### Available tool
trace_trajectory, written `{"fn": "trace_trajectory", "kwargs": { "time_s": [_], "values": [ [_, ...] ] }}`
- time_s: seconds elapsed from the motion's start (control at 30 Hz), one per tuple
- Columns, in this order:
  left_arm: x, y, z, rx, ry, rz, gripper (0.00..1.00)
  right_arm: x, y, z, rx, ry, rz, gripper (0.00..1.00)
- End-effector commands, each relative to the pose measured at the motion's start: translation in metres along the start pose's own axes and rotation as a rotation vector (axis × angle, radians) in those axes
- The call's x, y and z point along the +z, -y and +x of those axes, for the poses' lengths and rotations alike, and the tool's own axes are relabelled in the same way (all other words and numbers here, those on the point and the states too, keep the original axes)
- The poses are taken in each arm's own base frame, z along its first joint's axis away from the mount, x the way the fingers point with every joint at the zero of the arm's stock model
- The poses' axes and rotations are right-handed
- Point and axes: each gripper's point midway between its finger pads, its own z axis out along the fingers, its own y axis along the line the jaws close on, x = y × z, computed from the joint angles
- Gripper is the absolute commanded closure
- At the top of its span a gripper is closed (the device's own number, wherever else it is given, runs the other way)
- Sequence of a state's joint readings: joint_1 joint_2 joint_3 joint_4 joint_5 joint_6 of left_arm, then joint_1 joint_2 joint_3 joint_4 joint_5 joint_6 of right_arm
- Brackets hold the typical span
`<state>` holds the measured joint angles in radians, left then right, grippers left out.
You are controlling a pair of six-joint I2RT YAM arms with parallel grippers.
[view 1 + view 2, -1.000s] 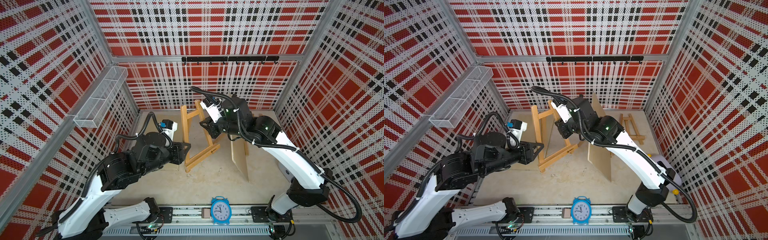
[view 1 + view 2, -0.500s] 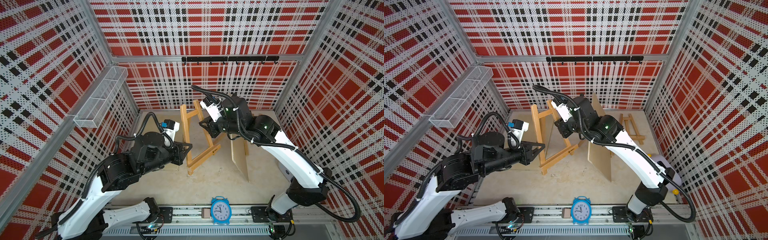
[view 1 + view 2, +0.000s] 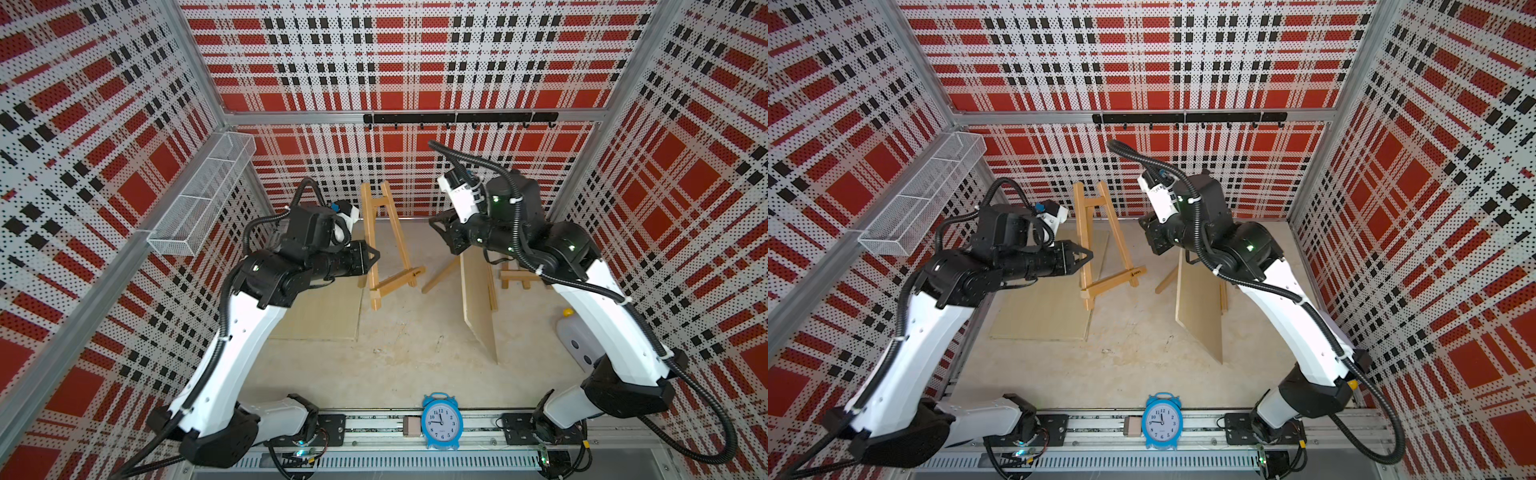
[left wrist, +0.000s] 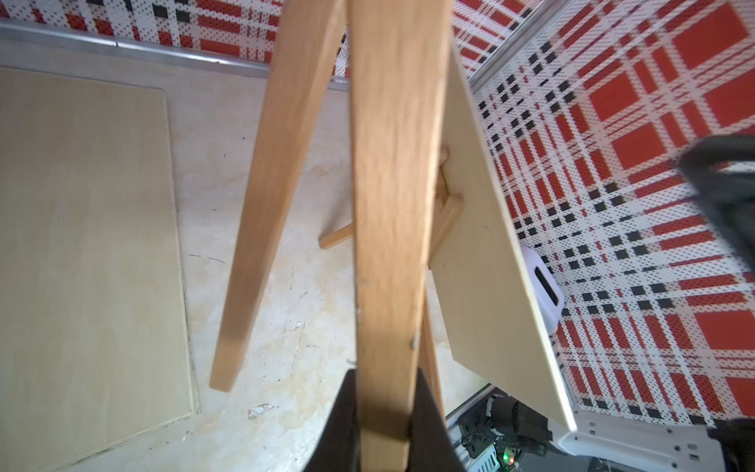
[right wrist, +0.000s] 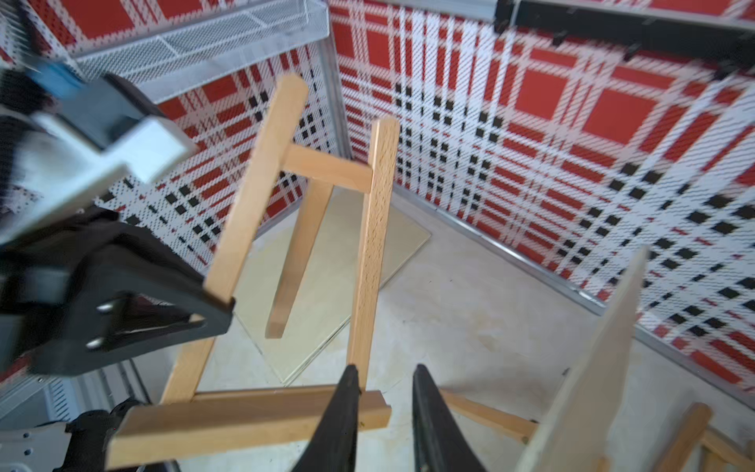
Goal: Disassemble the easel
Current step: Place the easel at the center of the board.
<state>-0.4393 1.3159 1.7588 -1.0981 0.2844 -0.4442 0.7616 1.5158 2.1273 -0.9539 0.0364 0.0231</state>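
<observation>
The room is a booth with red, black and white checked walls and a pale floor. A blue clock stands at the front, and the numbers on its face can be read. The wooden easel is held up in the air, and a flat board lies on the floor. Its ledge has a small dark mark, too small to read.

The left arm comes up from the front rail, bends, and reaches across to the easel. The left gripper is squeezed tight on the easel's left leg, around the middle.

The right arm comes up from the rail too and bends toward the easel. The right gripper is up off the floor, near the easel's right leg. Its fingers are a little bit apart, with nothing between them. A second board leans under this arm.
</observation>
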Motion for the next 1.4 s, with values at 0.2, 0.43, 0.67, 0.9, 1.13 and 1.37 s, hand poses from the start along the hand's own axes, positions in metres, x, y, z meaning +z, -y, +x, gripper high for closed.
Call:
{"fn": "trace_trajectory", "kwargs": {
  "time_s": [0.2,0.43,0.67,0.9,1.13,1.37],
  "values": [
    [0.023,-0.009,-0.025,0.044,-0.050,0.118,1.00,-0.037,0.022,-0.007,-0.050,0.051,0.074,0.72],
    [0.085,-0.048,-0.039,0.016,-0.162,0.057,1.00,-0.019,0.055,-0.007,0.038,0.041,0.122,0.72],
    [0.149,-0.054,-0.063,-0.015,-0.242,0.203,1.00,-0.004,0.076,-0.001,0.053,0.042,0.208,0.72],
    [0.184,-0.073,-0.091,-0.119,-0.252,0.373,1.00,0.010,0.086,0.004,0.097,0.041,0.257,0.72],
    [0.213,-0.080,-0.101,-0.215,-0.257,0.526,1.00,0.031,0.091,0.009,0.116,0.018,0.273,0.72],
    [0.240,-0.077,-0.111,-0.308,-0.248,0.674,1.00,0.046,0.094,0.012,0.124,0.000,0.278,0.72]
  ]
}}
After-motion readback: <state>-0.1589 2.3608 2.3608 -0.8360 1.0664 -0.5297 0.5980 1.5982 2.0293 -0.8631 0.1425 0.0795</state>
